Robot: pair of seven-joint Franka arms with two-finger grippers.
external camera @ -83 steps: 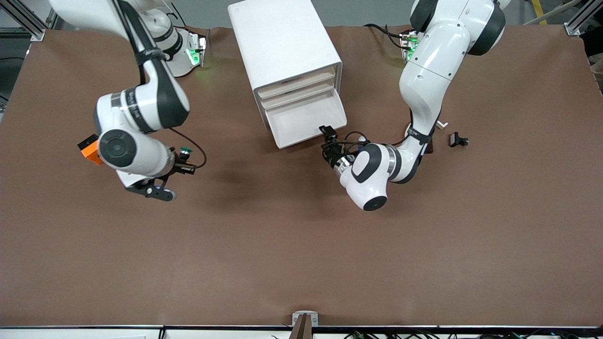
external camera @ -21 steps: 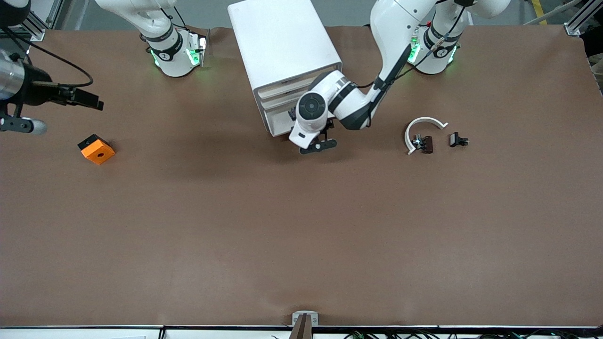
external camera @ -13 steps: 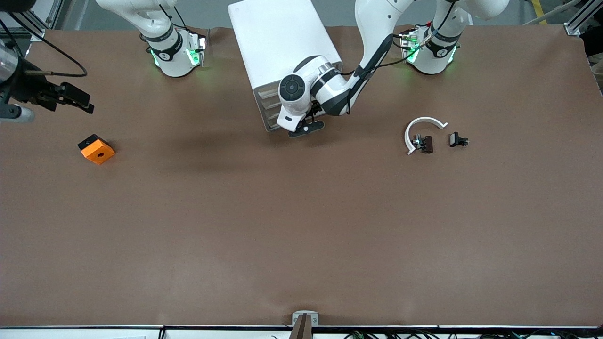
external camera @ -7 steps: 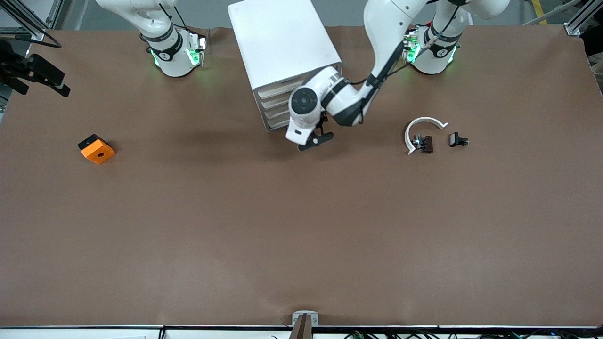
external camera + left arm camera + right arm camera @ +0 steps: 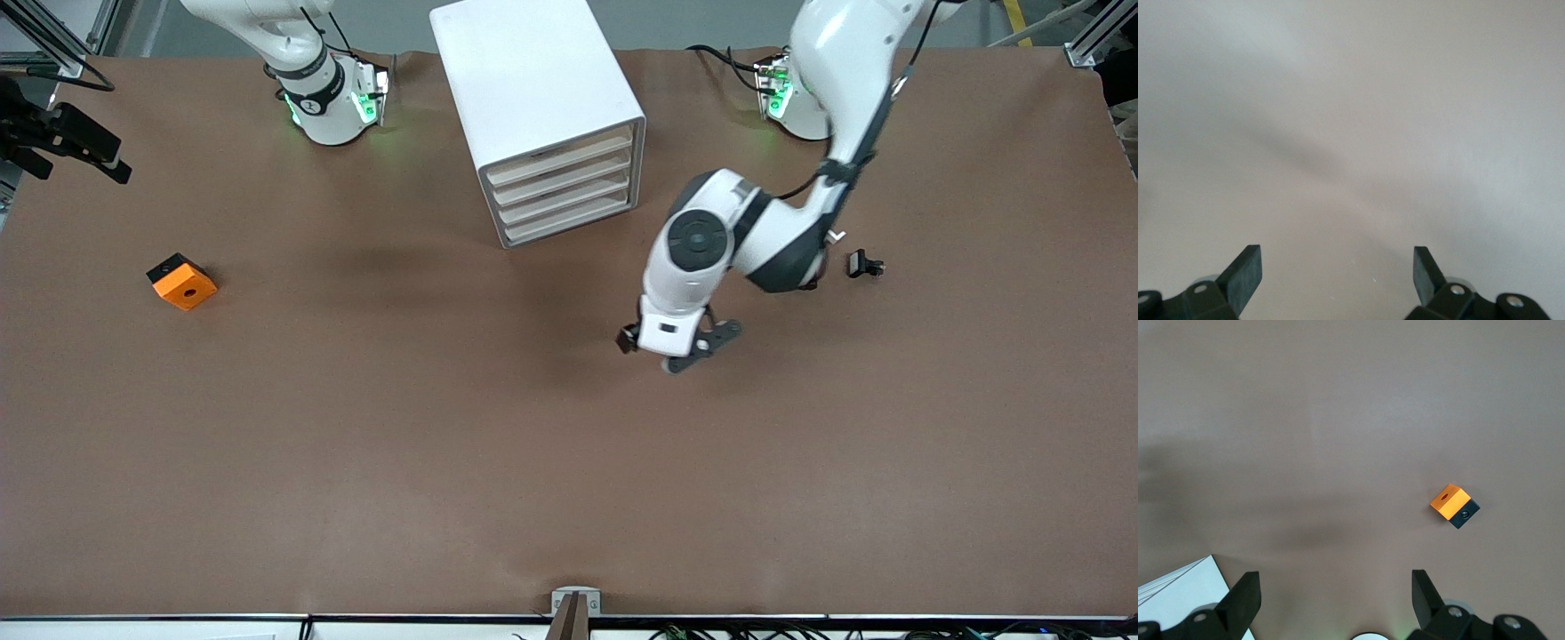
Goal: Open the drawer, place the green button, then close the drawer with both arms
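Partly hidden white band [image 5: 831,235] under left arm [image 5: 756,240], drawer [image 5: 569,220] shut.

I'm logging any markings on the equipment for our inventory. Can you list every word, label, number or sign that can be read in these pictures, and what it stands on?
None can be read.
The right arm's base carries a small dark mark, too small to read.
The cabinet, its drawer fronts and the orange cube show no lettering.
Neither the left gripper nor the right gripper shows any text.
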